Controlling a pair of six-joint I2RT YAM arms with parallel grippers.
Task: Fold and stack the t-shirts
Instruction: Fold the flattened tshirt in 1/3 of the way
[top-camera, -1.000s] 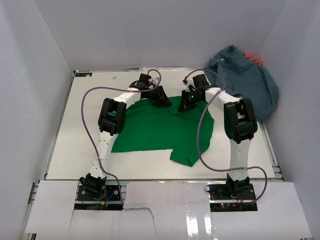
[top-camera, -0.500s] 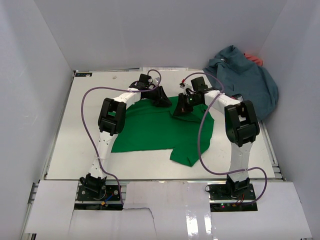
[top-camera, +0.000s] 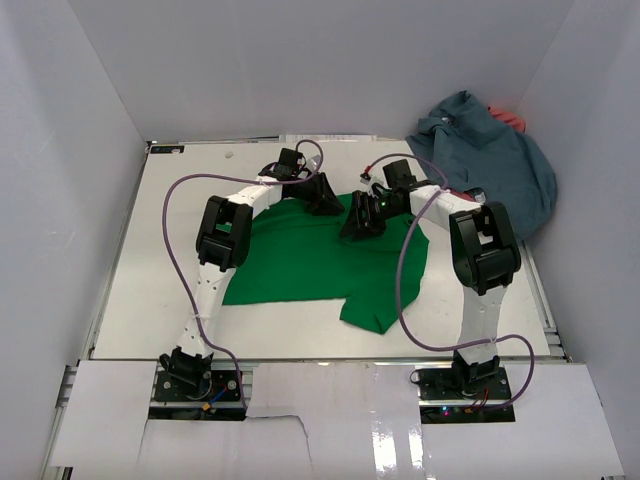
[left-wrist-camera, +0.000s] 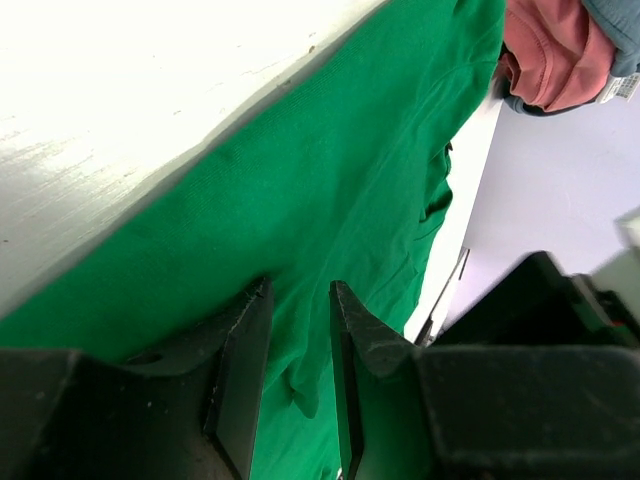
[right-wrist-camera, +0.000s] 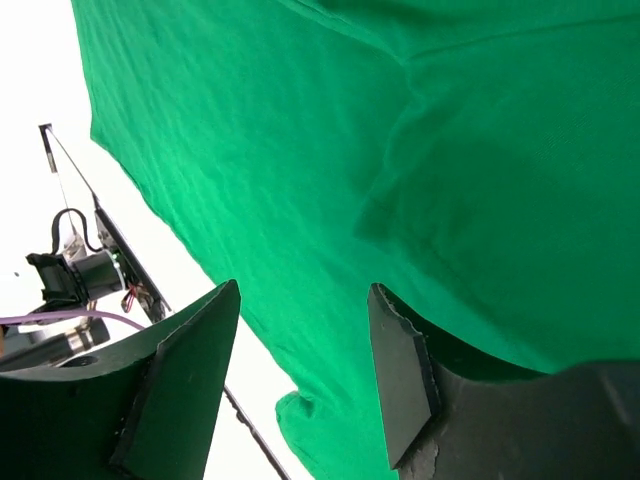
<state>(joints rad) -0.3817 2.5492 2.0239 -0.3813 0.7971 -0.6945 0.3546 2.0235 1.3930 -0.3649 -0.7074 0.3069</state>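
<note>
The bright green t-shirt (top-camera: 320, 262) lies spread in the middle of the table, with a sleeve sticking out at its near right. My left gripper (top-camera: 326, 203) rests low on the shirt's far edge. In the left wrist view its fingers (left-wrist-camera: 300, 288) stand a little apart over the green cloth (left-wrist-camera: 330, 180), with a small wrinkle in the gap. My right gripper (top-camera: 358, 226) hovers over the shirt's far right part. It (right-wrist-camera: 303, 288) is open, and creased green cloth (right-wrist-camera: 400, 150) shows beneath it. The slate blue-grey t-shirt (top-camera: 492, 165) lies heaped at the far right corner. The coral red one (top-camera: 513, 120) peeks out behind it (left-wrist-camera: 550, 50).
The white table (top-camera: 165, 260) is boxed in by pale walls on the left, back and right. Purple cables (top-camera: 400, 270) loop beside both arms. The heap of shirts overhangs the table's right edge.
My right gripper has slid left and down over the green t-shirt, and its jaws have gone from shut to open, letting go of the cloth. The left gripper has stayed put.
</note>
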